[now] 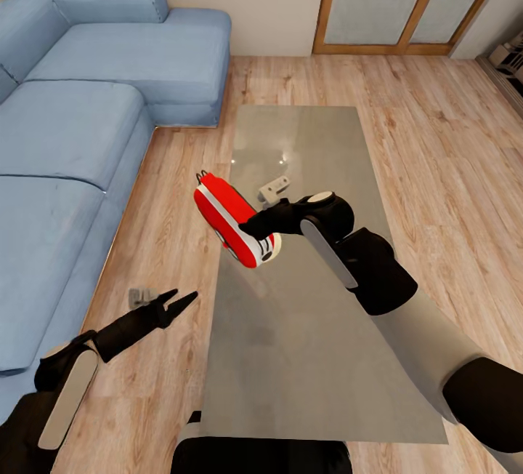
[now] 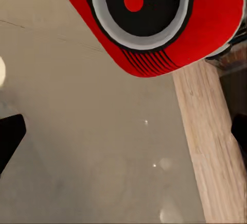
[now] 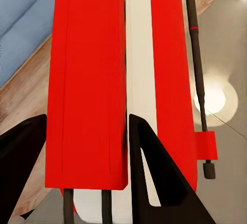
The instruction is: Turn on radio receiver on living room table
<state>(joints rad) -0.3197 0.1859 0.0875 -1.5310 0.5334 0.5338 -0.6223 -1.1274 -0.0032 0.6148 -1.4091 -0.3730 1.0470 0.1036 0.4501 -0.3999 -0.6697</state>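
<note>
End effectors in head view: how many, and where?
2. The right end effector is shut on the red radio receiver, held tilted over the table. The left end effector hangs open over the wood floor beside the table's left edge.

One red radio (image 1: 234, 219) with a white band is in view, and one long glossy table (image 1: 305, 358). There are two grippers, the left gripper (image 1: 176, 303) and the right gripper (image 1: 254, 227), one blue corner sofa (image 1: 80, 132), and one set of wood-framed glass doors (image 1: 407, 1) with two panes. Two small grey items show as well: one pale block (image 1: 274, 188) on the right arm's wrist and one grey piece (image 1: 140, 296) on the left arm's wrist.
</note>
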